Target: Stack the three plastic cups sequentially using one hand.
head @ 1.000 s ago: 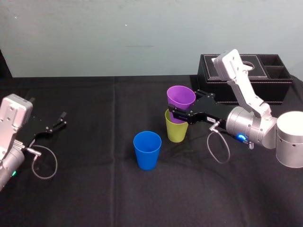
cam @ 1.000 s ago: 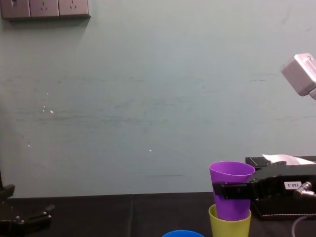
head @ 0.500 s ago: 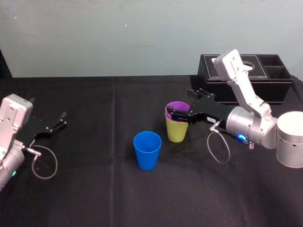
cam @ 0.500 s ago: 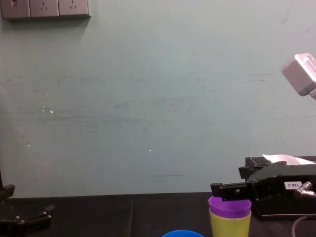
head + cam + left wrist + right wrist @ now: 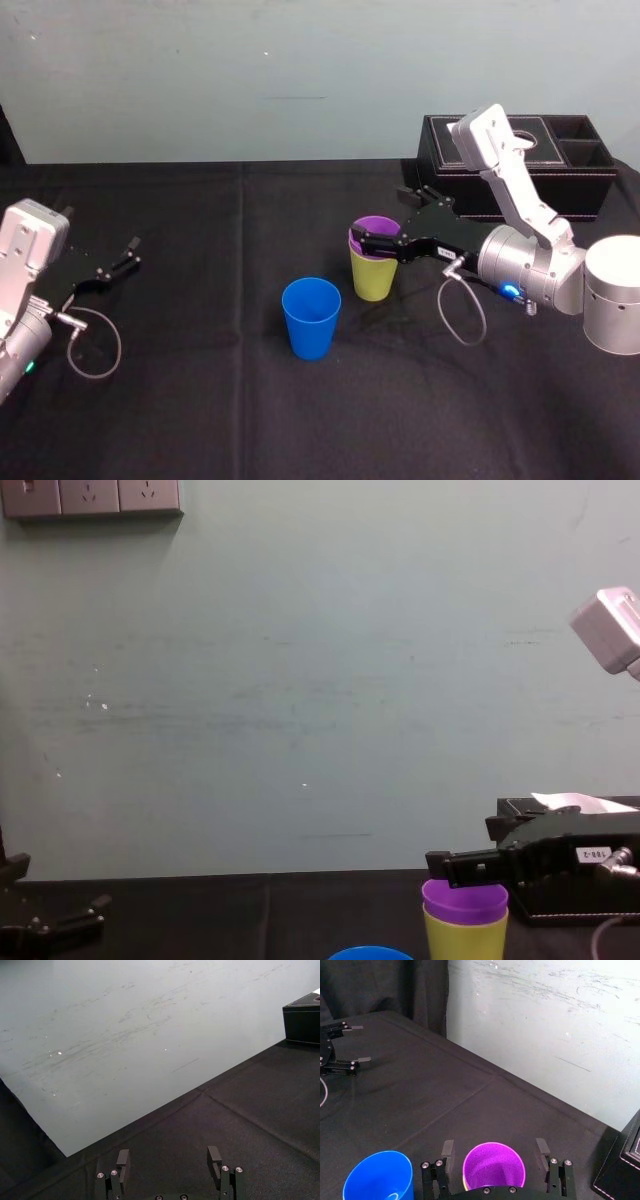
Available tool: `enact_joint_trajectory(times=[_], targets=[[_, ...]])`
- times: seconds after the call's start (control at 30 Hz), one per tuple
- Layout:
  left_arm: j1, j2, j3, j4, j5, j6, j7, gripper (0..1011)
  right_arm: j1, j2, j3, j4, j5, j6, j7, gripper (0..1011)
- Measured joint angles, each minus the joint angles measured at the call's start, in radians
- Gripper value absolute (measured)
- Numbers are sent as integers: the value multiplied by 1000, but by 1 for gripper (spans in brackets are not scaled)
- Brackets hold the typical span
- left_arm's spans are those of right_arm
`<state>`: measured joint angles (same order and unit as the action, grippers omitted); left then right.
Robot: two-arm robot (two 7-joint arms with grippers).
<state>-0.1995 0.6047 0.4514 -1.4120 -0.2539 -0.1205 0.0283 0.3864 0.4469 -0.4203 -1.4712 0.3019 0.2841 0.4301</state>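
Fingers [image 5: 447, 1150] of the right gripper [image 5: 494, 1149] are spread wide, one on each side of the purple cup's [image 5: 494, 1166] rim. A clear gap separates them from the plastic on both sides, so they grip nothing. The purple cup sits upright, mouth up, nested deep inside the yellow-green cup [image 5: 372, 276]. In the chest view just its rim band shows above the yellow-green rim. The pair stands on the black table [image 5: 200, 400] a little right of centre. It is nearer than and left of the black tissue box [image 5: 565, 170] at the far right, and apart from it. The right gripper reaches in from the right at rim height, and its light grey arm [image 5: 515, 190] bends up and back toward the box. The blue cup [image 5: 311, 318] stands upright by itself, mouth up, nearer and to the left of the stacked pair, close by but not touching. In the right wrist view it lies outside the gripper's fingers. The left gripper [image 5: 122, 256] is parked low over the cloth at the left edge, well apart from all three cups. Its fingers [image 5: 123, 1159] are parted too, with only bare cloth between them. A pale wall [image 5: 300, 680] rises behind the table's far edge.
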Motion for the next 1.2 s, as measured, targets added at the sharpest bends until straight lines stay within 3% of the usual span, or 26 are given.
enact_joint_trajectory(times=[0.33,0.5,0.53,0.73,0.93,1.2], targets=[[0,0,0,0,0,0,0,1010,-38,31,43,-76,46,-3,9,1004],[0,0,0,0,0,0,0,1010,-102,96,85,-165,93,-13,29,1004],[0,0,0,0,0,0,0,1010,-102,96,85,-165,93,-13,29,1004],[0,0,0,0,0,0,0,1010,-188,178,117,-240,145,-44,64,1004],[0,0,0,0,0,0,0,1010,-260,233,121,-271,173,-83,91,1004],[0,0,0,0,0,0,0,1010,-305,251,88,-263,181,-122,100,1004]])
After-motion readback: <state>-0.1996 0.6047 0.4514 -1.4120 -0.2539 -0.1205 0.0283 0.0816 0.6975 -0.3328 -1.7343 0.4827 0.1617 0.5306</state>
